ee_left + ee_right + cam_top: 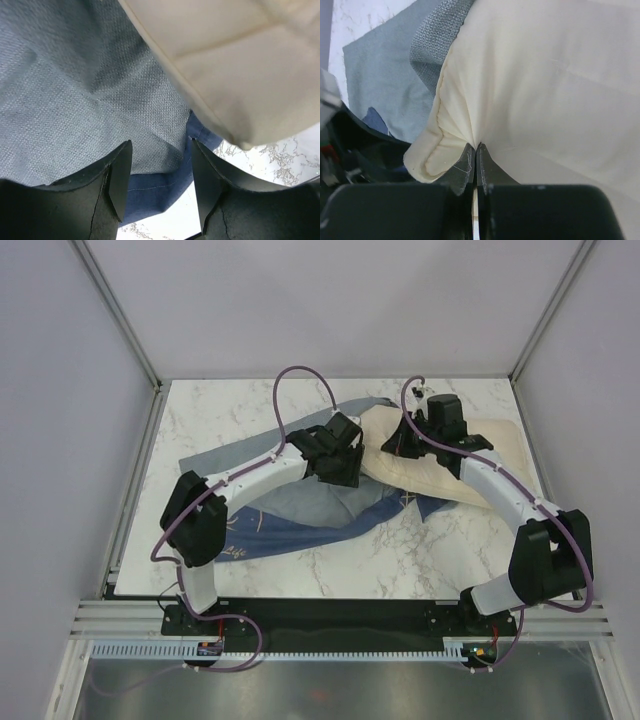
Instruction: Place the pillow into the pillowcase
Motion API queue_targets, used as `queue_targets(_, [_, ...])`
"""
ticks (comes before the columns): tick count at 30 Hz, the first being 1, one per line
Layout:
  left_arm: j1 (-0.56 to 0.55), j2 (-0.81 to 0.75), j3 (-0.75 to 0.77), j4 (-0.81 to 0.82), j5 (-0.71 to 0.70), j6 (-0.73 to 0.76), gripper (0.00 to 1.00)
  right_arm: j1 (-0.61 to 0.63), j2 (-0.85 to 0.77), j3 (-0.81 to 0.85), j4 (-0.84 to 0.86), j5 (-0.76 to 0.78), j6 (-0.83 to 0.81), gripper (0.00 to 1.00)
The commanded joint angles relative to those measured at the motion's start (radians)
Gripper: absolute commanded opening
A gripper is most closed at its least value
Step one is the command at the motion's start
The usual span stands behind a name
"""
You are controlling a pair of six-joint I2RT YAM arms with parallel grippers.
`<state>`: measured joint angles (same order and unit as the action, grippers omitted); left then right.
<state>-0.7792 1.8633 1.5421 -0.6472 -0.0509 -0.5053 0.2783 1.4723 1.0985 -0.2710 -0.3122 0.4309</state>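
Observation:
The cream pillow [500,445] lies at the right of the marble table, its left end held up over the blue pillowcase [300,525], which is spread crumpled across the middle. My right gripper [405,435] is shut on a pinch of the pillow's fabric [545,90] near a corner; the gripper [475,147] shows no gap between its fingers. My left gripper [340,465] hovers over the pillowcase by the pillow's left end. In the left wrist view this gripper [161,145] is open, with the pillowcase's grey-blue inside [75,90] and folded hem below it and the pillow [240,65] beyond.
The marble tabletop [440,550] is walled by grey panels at the left, back and right. Purple cables loop above both arms. A bare strip of table [260,160] shows under the pillow's corner.

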Motion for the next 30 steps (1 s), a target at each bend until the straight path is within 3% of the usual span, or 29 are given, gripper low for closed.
queue_targets(1, [0.0, 0.034, -0.017, 0.011, -0.047, -0.018, 0.58, -0.025, 0.002, 0.08, 0.085, -0.079, 0.065, 0.0])
queue_targets(14, [0.047, 0.161, -0.051, 0.011, -0.047, -0.018, 0.58, -0.09, -0.02, 0.078, 0.118, -0.157, 0.114, 0.0])
queue_targets(15, [0.047, 0.189, -0.043, 0.346, -0.064, -0.571, 0.84, -0.09, -0.021, 0.078, 0.118, -0.162, 0.115, 0.0])
queue_targets(16, [0.047, 0.197, -0.04, 0.365, -0.192, -0.59, 0.84, -0.088, -0.021, 0.078, 0.118, -0.163, 0.117, 0.0])
queue_targets(18, [0.046, 0.201, -0.062, 0.456, -0.19, -0.608, 0.84, -0.088, -0.023, 0.078, 0.118, -0.166, 0.12, 0.0])
queue_targets(22, [0.032, 0.14, -0.207, 0.457, -0.191, -0.618, 0.84, -0.09, -0.024, 0.078, 0.118, -0.163, 0.117, 0.0])
queue_targets(30, [0.032, 0.189, -0.174, 0.457, -0.191, -0.618, 0.84, -0.09, -0.026, 0.078, 0.119, -0.16, 0.12, 0.0])
